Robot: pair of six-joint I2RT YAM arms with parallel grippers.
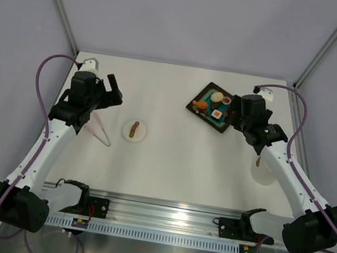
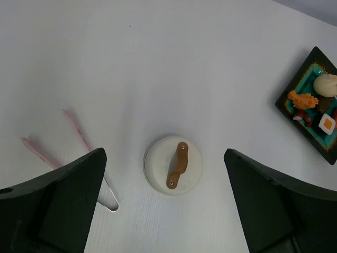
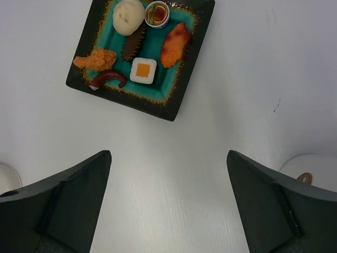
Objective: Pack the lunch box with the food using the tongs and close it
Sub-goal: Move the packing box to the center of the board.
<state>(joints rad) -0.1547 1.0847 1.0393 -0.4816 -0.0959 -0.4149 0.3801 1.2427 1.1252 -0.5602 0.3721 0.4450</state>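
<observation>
The left gripper [image 2: 164, 154] has its fingers spread wide and grasps nothing. In front of it the lid [image 2: 174, 164] lies flat on the table [image 2: 158, 63], well apart from the tub. The tongs [image 2: 78, 132] lie near the lid, one arm partly hidden behind a finger. The right gripper [image 3: 168, 155] is also released and empty, near the tray [image 3: 174, 103] with the food [image 3: 143, 70]. The right arm covers part of the lunch box [image 1: 265, 174]. The table is white and the walls [image 1: 186, 14] are pale grey.
</observation>
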